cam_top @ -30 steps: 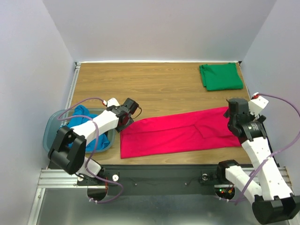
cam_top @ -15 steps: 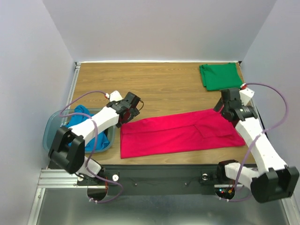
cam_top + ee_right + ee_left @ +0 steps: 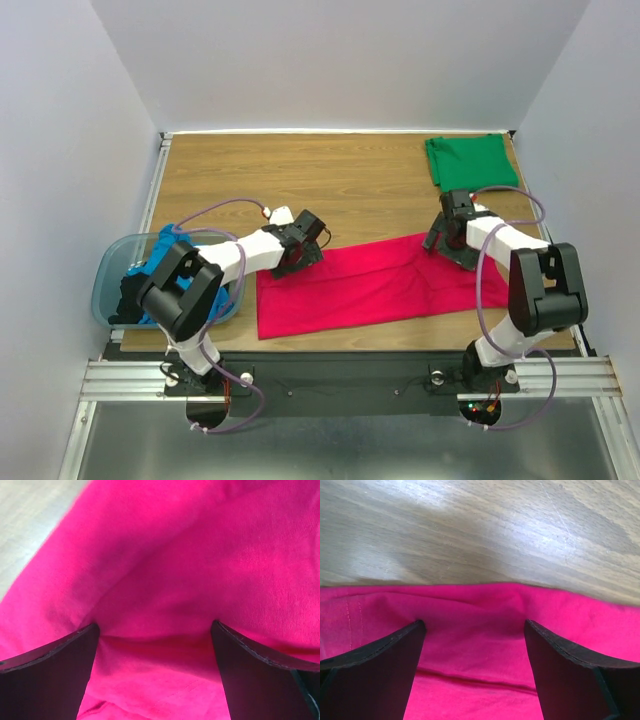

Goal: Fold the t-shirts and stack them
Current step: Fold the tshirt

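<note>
Wood-grain table (image 3: 330, 190), white walls (image 3: 330, 60) on three sides. The pink shirt (image 3: 370, 290) is laid out near centre as a long strip, long axis left–right, right end angled slightly to the far side. The green shirt (image 3: 472, 163) is seen folded at the far right corner. The blue shirt (image 3: 165, 245) is bunched in the tub (image 3: 105, 290) at the near left, not yet folded.

The left claw (image 3: 292, 263) is set over the strip's far-left corner, spread wide, nothing pinched. In its wrist view the far hem (image 3: 480, 585) is seen running across just beyond the fingertips, bare wood past it. The right claw (image 3: 443, 240) is set over the far edge toward the right end, also spread wide, nothing pinched. Cloth fills the gap between its fingers.

Key relation: cloth lies directly below each claw, the hem runs parallel to the closing line only at the left claw, and each arm is at its own end of the long axis. Contact with the cloth cannot be confirmed.

Likely next: both ends pinched at the far hem. Risk as judged: only the top layer gets caught on the right, where a crease (image 3: 150, 640) is seen.
</note>
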Robot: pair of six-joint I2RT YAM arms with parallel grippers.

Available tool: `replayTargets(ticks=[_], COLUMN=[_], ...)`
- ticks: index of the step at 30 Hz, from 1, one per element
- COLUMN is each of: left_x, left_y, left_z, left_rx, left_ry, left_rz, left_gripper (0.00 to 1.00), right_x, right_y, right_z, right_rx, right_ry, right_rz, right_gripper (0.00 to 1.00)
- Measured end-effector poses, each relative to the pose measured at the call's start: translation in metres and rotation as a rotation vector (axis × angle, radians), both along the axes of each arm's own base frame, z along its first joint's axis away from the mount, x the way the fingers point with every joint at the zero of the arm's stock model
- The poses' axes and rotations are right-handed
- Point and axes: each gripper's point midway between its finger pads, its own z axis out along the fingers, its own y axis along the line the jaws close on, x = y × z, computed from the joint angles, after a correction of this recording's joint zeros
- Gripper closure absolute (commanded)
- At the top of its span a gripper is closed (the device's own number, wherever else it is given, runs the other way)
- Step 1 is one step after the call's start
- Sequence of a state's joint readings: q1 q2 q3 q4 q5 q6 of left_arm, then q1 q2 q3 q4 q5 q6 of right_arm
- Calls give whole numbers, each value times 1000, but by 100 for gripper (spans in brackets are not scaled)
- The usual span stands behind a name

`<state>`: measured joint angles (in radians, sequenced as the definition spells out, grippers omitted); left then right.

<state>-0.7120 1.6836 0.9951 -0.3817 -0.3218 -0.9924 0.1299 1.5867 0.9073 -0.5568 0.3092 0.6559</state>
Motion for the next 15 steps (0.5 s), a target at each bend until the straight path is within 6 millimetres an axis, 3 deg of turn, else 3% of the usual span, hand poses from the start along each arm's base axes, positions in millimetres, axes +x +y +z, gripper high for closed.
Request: replayTargets(ticks=[5, 8, 15], left_x=[-17, -32, -69], left_y=[-1, -7, -36], left_z=[1, 1, 2], left_rx=[-37, -58, -136], left_ry=[-31, -34, -7], left_rz=[-16, -32, -77], left_gripper=[7, 7, 7], right_x=[44, 73, 165], right_y=[30, 58, 163], right_z=[-1, 0, 10], right_rx=[65, 53, 103], right_ry=[-60, -89, -246], right_rz=[150, 269, 546], right_gripper=[0, 0, 0])
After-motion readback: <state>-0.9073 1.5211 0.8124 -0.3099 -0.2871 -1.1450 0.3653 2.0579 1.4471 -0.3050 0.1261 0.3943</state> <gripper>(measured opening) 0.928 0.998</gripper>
